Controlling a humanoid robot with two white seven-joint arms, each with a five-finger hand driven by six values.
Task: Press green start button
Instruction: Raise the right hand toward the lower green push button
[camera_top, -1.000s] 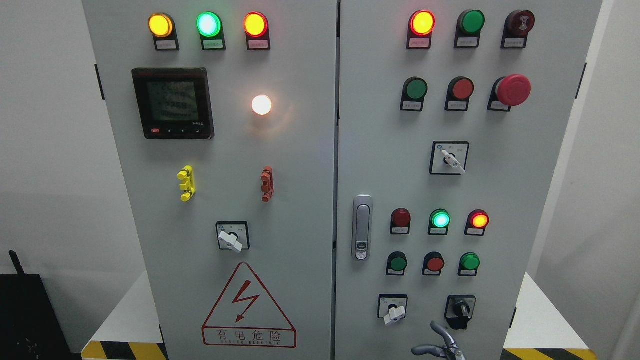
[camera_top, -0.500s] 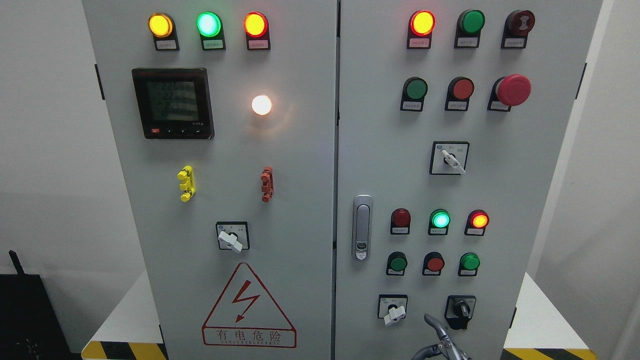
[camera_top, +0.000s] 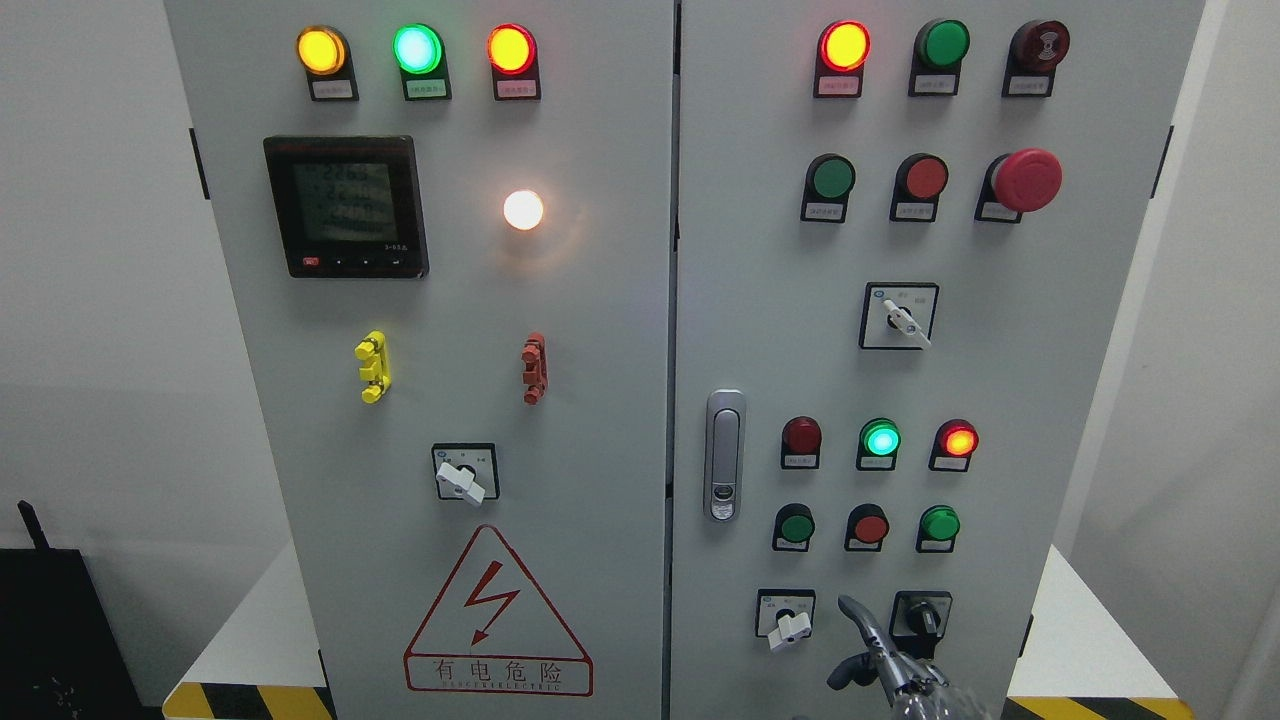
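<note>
Cabinet, tall, grey sheet metal (camera_top: 600, 300), two doors, both closed, so what it holds cannot be seen. Silver latch handle (camera_top: 725, 455) on the right door's left edge.

Left door: three lit round lamps along the top, yellow, green, orange-red; black digital meter with grey screen (camera_top: 346, 207); white glowing lamp (camera_top: 523, 210); yellow clip (camera_top: 372, 367) and red clip (camera_top: 535, 368); white-levered rotary switch (camera_top: 463, 475); red triangular high-voltage warning sign (camera_top: 497, 618).

Right door, upper part: lit red-orange lamp, green dome, dark red buzzer; beneath these an upper green round push button (camera_top: 832, 177), a red button and a large red mushroom stop button (camera_top: 1027, 180); a white-levered selector below them.

Right door, lower part: row of three lamps, dark red, lit green, lit red. Just below, lower-left green round push button (camera_top: 797, 525), red round push button (camera_top: 870, 527), lower-right green round push button (camera_top: 940, 523). The labels are too small to read, so I cannot tell which green one is the start button. Under that row, small white-levered switch (camera_top: 787, 617) and black knob selector (camera_top: 922, 617).

Right hand, metallic grey (camera_top: 885, 665): enters at the bottom edge, right of middle. One slim finger (camera_top: 850, 603) points up between the two bottom switches, below the lower button row and touching no button. Its other fingers are curled in, gripping nothing.
</note>
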